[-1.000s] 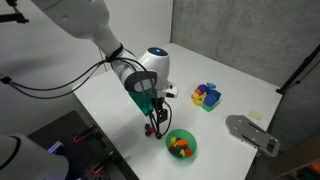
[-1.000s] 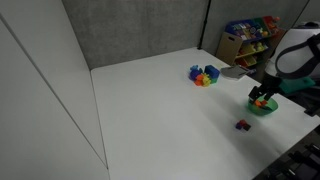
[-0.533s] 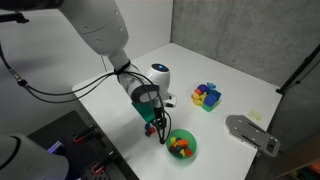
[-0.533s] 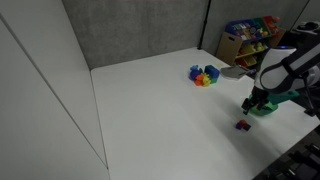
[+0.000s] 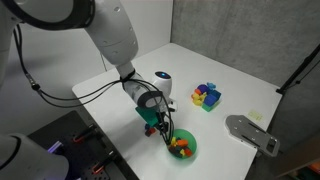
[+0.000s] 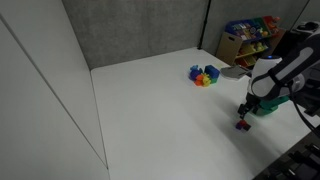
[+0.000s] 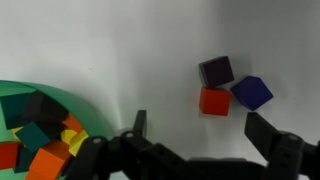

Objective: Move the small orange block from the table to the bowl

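- Grey wall panels (image 5: 240,30) stand behind a large white square tabletop (image 5: 200,65), plain and matte. A shelf of toys (image 6: 250,35) shows at the back in an exterior view.
- The arm reaches down over the near part of the tabletop, and the Robotiq gripper (image 5: 160,127) hangs low, just beside the small round bright green bowl (image 5: 193,150).
- In the wrist view the fingers (image 7: 139,122) are spread wide with nothing between the pads. Bare tabletop shows in the gap.
- The tiny orange-red cube (image 7: 213,101) sits on the tabletop, outside the bowl, just ahead of the fingertips and nearer the right-hand finger in that view.
- A dark purple block (image 7: 216,70) sits right behind the orange-red cube, and a blue block (image 7: 252,92) is tight against its side. I can't tell whether they touch or are only close.
- The bowl lies off to the left in the wrist view. It holds loose blocks (image 7: 45,140) in red, orange, yellow and dark colours.
- A cluster of multicoloured blocks (image 5: 207,96) lies farther out on the tabletop, well apart from the gripper.
- A flat grey metal plate (image 5: 250,133) lies beyond the bowl near the tabletop edge.
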Robot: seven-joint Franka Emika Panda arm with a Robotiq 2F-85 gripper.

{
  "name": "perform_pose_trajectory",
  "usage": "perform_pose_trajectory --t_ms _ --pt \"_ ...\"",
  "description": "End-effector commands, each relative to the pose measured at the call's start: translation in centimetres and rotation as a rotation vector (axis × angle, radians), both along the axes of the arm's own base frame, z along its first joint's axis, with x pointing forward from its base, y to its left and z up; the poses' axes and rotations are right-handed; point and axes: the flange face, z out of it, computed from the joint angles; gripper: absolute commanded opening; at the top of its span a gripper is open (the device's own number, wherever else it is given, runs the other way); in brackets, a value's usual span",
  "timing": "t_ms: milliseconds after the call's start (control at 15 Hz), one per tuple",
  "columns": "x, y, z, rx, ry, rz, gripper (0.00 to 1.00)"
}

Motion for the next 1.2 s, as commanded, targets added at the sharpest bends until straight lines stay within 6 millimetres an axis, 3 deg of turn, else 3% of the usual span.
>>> perform_pose_trajectory --t_ms 0,733,1133 --pt "0.9 0.0 -1.2 -0.048 -0.005 0.004 1.0" --pt "0.8 2.8 -2.2 -0.158 -0.035 0.066 1.0" --pt "-0.4 3.2 -3.1 -0.156 0.004 0.067 1.0"
